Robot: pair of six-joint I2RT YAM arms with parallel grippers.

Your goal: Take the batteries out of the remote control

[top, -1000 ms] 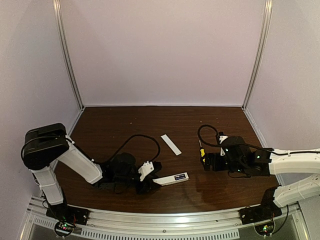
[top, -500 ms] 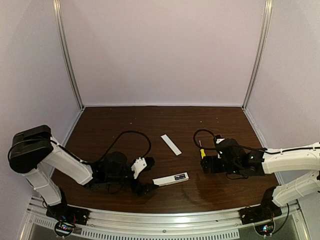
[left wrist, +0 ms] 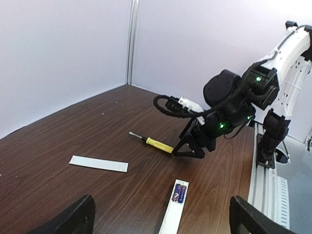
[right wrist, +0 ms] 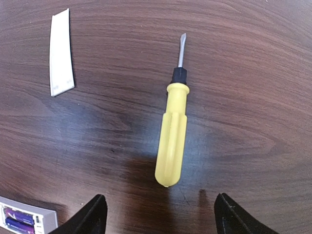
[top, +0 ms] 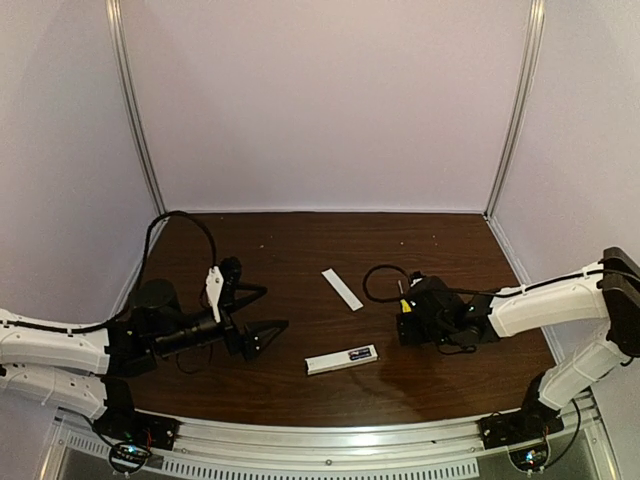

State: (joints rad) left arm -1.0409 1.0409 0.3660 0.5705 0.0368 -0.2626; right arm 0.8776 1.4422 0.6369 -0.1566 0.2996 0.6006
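The white remote control (top: 342,359) lies flat on the table, recess up, with two purple-blue batteries (left wrist: 179,192) side by side in its far end. My left gripper (top: 275,306) hangs open above the table, left of the remote and apart from it; in the left wrist view the left gripper (left wrist: 160,207) has the remote's near part (left wrist: 171,217) low between its fingers, untouched. My right gripper (right wrist: 160,200) is open just behind the butt of the yellow-handled screwdriver (right wrist: 171,141), holding nothing. The remote's corner (right wrist: 36,213) with the batteries (right wrist: 18,220) shows at the right wrist view's lower left.
A thin flat white cover strip (top: 342,289) lies behind the remote, left of the screwdriver (top: 404,303). The strip (left wrist: 98,164) is also in the left wrist view. The right gripper (top: 402,328) sits low on the table right of the remote. Walls close in the sides and back.
The left gripper let go of the remote's left end, opened wide, and drew back left and upward. The remote now lies flat. The right gripper edged left toward the screwdriver.
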